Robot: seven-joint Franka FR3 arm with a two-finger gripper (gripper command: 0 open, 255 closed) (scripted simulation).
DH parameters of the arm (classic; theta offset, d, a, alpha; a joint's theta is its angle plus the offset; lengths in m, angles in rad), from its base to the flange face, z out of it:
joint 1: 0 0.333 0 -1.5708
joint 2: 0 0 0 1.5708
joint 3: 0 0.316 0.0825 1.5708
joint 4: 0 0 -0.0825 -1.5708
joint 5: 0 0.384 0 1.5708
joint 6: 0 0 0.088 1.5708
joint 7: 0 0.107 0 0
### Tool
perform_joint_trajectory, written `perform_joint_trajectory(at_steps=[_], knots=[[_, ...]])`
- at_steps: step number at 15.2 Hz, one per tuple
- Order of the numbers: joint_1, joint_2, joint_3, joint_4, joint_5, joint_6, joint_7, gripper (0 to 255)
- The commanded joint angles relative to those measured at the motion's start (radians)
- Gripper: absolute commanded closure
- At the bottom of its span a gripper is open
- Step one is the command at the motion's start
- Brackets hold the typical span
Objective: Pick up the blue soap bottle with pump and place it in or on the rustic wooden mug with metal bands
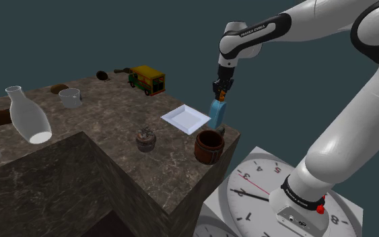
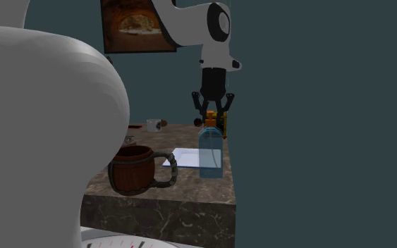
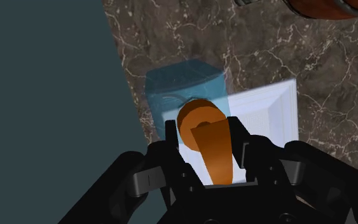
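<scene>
Standing upright at the table (image 1: 167, 165) edge, the blue soap bottle (image 1: 217, 113) sat beside a white tray (image 1: 185, 118), near the wooden mug (image 1: 209, 146). Jaws of the gripper (image 1: 219, 94) flanked its orange pump (image 3: 206, 137); whether they gripped, I couldn't tell.

The shoulder view looks down from beside the stand (image 1: 248, 202) over the worktop (image 1: 114, 155). The second exterior view sits low, near the worktop's corner. The wrist view looks closely down on that shared corner.
</scene>
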Motion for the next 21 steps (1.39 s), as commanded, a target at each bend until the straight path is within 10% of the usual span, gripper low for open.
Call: perform_joint_trajectory(at_steps=[1,21], knots=[[-0.007,0.003,-0.009,-0.001,0.000,-0.004,-0.001,255],[-0.009,-0.051,0.001,0.126,-0.007,-0.185,0.014,255]])
